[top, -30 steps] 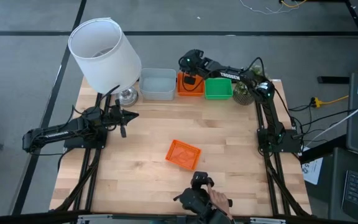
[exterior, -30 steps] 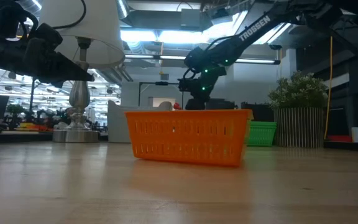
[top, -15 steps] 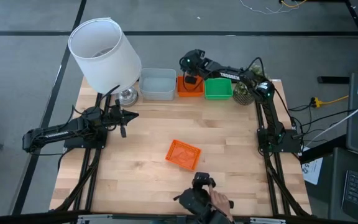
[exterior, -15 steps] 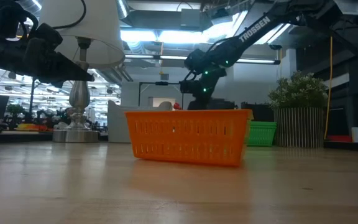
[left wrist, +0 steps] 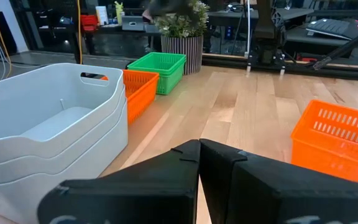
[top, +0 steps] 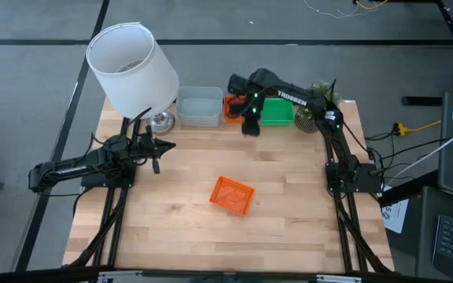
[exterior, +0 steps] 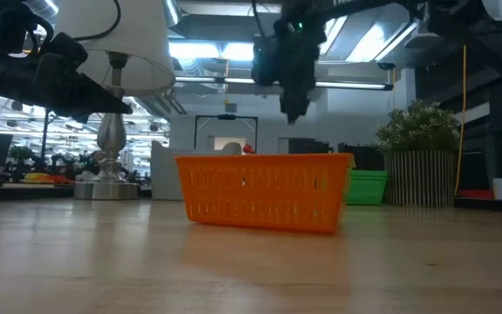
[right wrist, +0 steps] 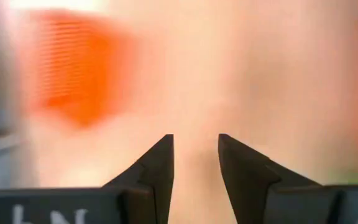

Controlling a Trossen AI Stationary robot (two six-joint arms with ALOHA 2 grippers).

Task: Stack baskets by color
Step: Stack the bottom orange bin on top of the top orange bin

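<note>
Along the table's far edge stand a pale grey basket stack (top: 199,106), an orange basket (top: 231,112) partly hidden by my right arm, and a green basket (top: 276,112). A loose orange basket (top: 232,194) rests on its bottom at mid-table, also seen in the low view (exterior: 264,201). My right gripper (top: 249,126) hangs open, high above the table just in front of the far row, pointing steeply down, with nothing between its fingers (right wrist: 160,165). My left gripper (top: 163,145) waits shut at the left, level, clear of everything.
A large white lampshade (top: 132,67) on a metal foot stands at the far left corner. A small potted plant (top: 309,116) stands right of the green basket. Bare wood lies around the loose orange basket.
My right gripper has swung up and away from the far orange basket toward the table's near edge, tipping from nearly level to steeply downward; its fingers stay apart. A person's hand with a dark device at the near edge has gone out of the high view.
</note>
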